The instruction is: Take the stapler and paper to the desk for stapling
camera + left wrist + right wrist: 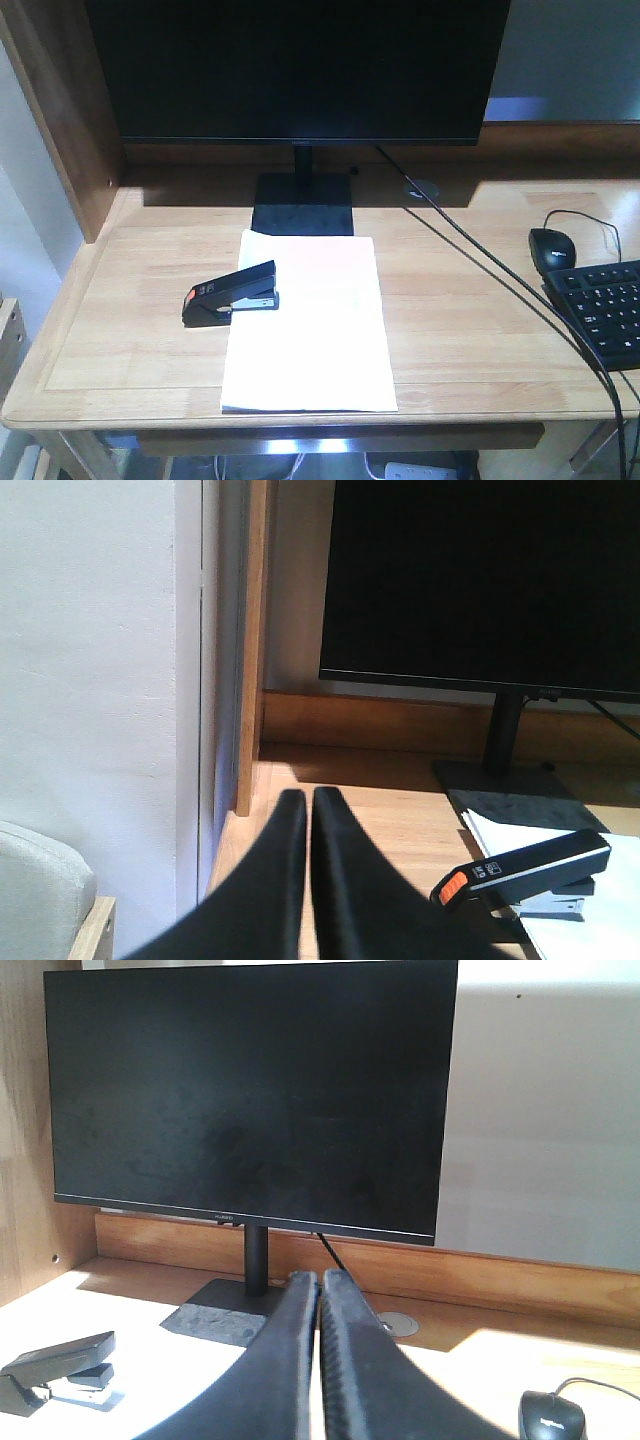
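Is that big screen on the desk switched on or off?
It looks off: the screen is plain black in every view, with no picture or glow.

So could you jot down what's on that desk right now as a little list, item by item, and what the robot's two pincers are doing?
desk: light wood, holds everything below
paper: white sheets lying flat, in front of the monitor stand
stapler: black with orange patch, resting on the paper's left edge, partly overhanging it
monitor: dark screen, at the back
mouse: black, right side
keyboard: black, right edge, partly out of view
left pincer: shut, holding nothing, left of the stapler
right pincer: shut, holding nothing
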Tool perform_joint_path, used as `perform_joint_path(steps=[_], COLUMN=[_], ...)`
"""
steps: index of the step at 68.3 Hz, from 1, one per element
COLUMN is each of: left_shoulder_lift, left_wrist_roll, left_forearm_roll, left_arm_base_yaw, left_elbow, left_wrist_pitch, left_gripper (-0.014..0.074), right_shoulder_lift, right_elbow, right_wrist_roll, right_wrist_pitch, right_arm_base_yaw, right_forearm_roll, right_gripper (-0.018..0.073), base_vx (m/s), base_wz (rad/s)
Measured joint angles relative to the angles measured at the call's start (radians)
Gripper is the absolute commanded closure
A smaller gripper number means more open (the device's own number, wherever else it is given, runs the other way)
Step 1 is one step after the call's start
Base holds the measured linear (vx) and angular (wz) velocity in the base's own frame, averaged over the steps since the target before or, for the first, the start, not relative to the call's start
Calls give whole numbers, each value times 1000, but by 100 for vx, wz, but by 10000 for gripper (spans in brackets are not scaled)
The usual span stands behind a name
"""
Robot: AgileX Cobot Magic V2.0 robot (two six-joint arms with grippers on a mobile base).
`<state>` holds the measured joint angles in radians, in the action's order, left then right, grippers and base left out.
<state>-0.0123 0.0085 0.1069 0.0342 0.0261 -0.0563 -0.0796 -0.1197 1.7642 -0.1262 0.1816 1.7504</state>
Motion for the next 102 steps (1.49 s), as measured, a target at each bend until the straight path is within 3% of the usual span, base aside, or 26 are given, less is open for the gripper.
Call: perform_joint_path(steps=[31,37,41,48,60,62,64,70,74,80,90,102], left_shoulder_lift=[0,0,0,0,0,0,0,0,0,0,0,0], left_wrist_roll=[-1,-1,-1,-1,-1,-1,-1,-1,-1,-1,-1,-1], left_forearm_roll=[0,0,0,0,0,0,0,0,0,0,0,0], left_arm_base_yaw=[0,0,0,0,0,0,0,0,0,0,0,0], left_elbow=[0,0,0,0,0,0,0,0,0,0,0,0], left_wrist_pitch=[0,0,0,0,0,0,0,0,0,0,0,0], left_gripper=[603,603,603,603,603,603,603,603,603,603,603,603], right_shoulder_lift=[0,0,0,0,0,0,0,0,0,0,0,0], right_elbow=[0,0,0,0,0,0,0,0,0,0,0,22], right_wrist_roll=[-1,-63,-144,-426,-1122,-1171,-1309,-1528,-1619,-1676,-1700,-1701], right_wrist_pitch=[0,14,39,97,245,257,285,321,333,334,334,310], right_arm_base_yaw=[0,0,0,0,0,0,0,0,0,0,-19,-111], right_forearm_roll=[0,-28,-123,-378,-990,-1076,-1172,-1353,-1441,-1495,-1528,-1591], right_gripper=[568,568,568,568,568,568,568,568,568,568,568,568], base_vx=[0,0,0,0,0,0,0,0,0,0,0,0], base_wz=[0,0,0,0,0,0,0,0,0,0,0,0])
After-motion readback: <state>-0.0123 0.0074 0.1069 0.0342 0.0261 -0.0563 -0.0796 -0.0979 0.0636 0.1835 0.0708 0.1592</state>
